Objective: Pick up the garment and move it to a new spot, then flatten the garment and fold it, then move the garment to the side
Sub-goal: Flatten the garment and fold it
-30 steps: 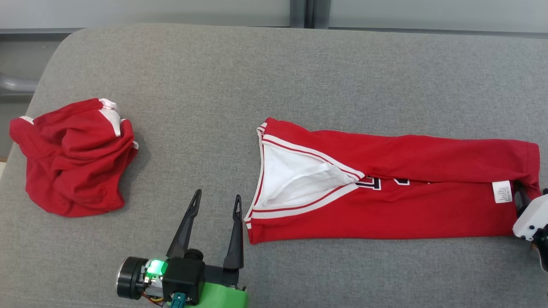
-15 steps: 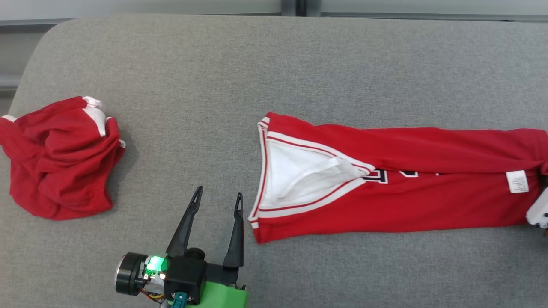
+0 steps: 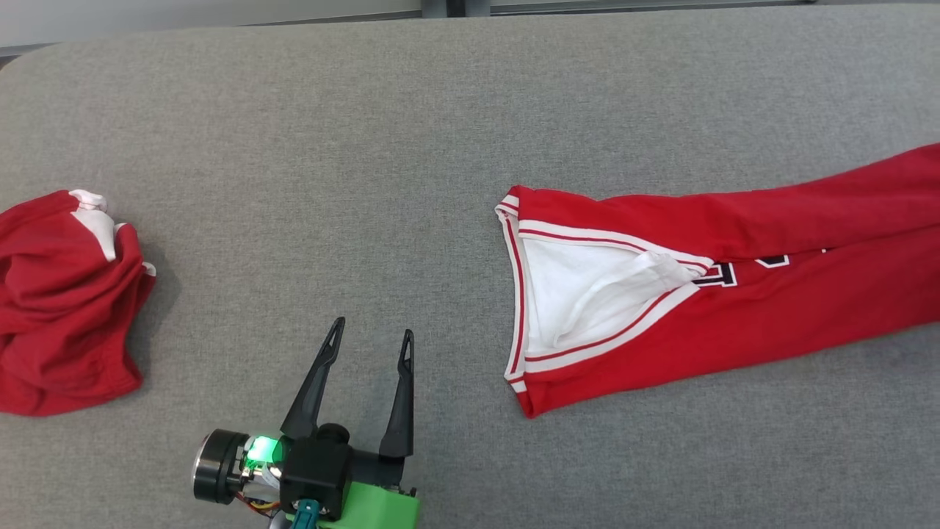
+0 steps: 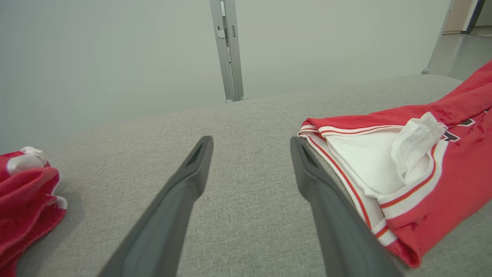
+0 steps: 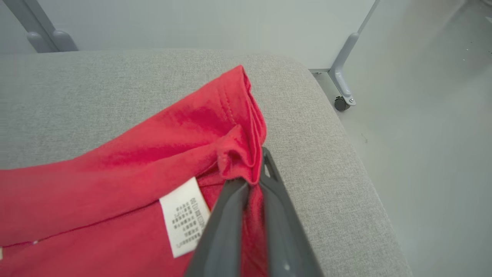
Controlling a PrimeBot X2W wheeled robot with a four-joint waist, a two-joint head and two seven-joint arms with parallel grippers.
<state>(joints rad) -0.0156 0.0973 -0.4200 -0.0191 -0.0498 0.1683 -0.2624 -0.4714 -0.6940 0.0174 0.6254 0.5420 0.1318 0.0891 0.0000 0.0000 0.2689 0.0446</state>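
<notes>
A red jersey (image 3: pixel 734 294) with a white-trimmed V neck lies stretched in a long folded strip across the grey cushion, its neck end nearest the middle. My left gripper (image 3: pixel 371 342) stands open above bare cushion, left of the neck opening (image 4: pixel 369 165), touching nothing. In the right wrist view my right gripper (image 5: pixel 251 173) is shut on the jersey's bunched hem (image 5: pixel 238 150), beside a white care label (image 5: pixel 184 215). The hem end runs off the right side of the head view.
A second red garment (image 3: pixel 59 301) lies crumpled at the cushion's left end. The grey cushion (image 3: pixel 330 184) drops off close to the held hem at its right edge (image 5: pixel 346 154), with floor and a partition's caster (image 5: pixel 340 102) beyond.
The jersey has slid to the right across the cushion, away from my left gripper, and its far end has swung up. The camera has also turned right. The left gripper stays open.
</notes>
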